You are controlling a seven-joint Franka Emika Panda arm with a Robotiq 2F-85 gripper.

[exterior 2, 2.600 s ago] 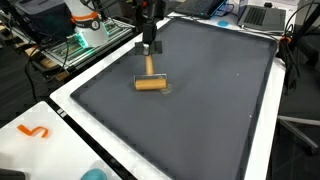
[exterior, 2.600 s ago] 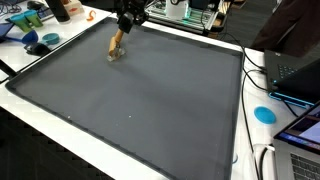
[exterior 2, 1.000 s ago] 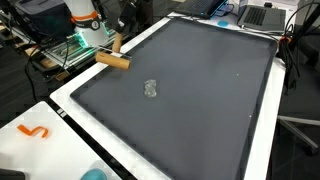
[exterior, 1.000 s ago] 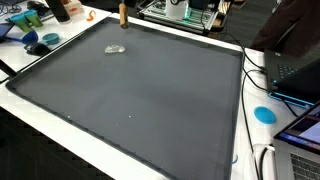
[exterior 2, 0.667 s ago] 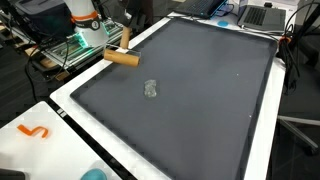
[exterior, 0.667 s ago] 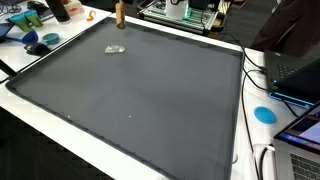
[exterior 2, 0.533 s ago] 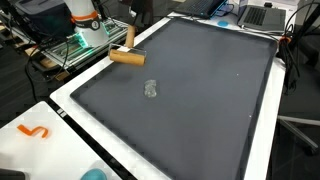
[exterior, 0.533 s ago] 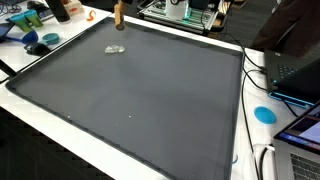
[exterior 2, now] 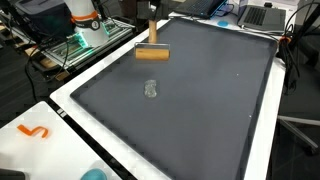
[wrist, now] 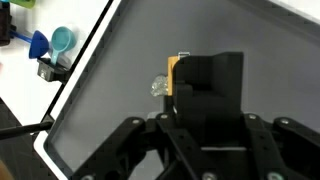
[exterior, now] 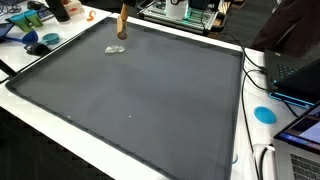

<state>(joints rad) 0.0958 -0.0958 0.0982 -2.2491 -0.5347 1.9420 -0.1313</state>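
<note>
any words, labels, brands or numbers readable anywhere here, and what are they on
No text reads clearly in any view.
Orange S-shaped squiggle on the white table edge: shape only; cannot tell whether it is a letter.
Lit laptop screen: too blurred to read.
Wooden tool with a cylinder head, held in the gripper jaws: no label visible.
Dark grey mat: no print visible.

Premises: a robotics laboratory or technical office. Evidence: a long white bench (exterior: 45,112) carrying a large dark grey mat (exterior: 140,95), an open dark laptop (exterior: 297,68) with black cables (exterior: 253,62) at its edge, and a metal equipment rack with green-lit electronics (exterior 2: 80,45) alongside.
</note>
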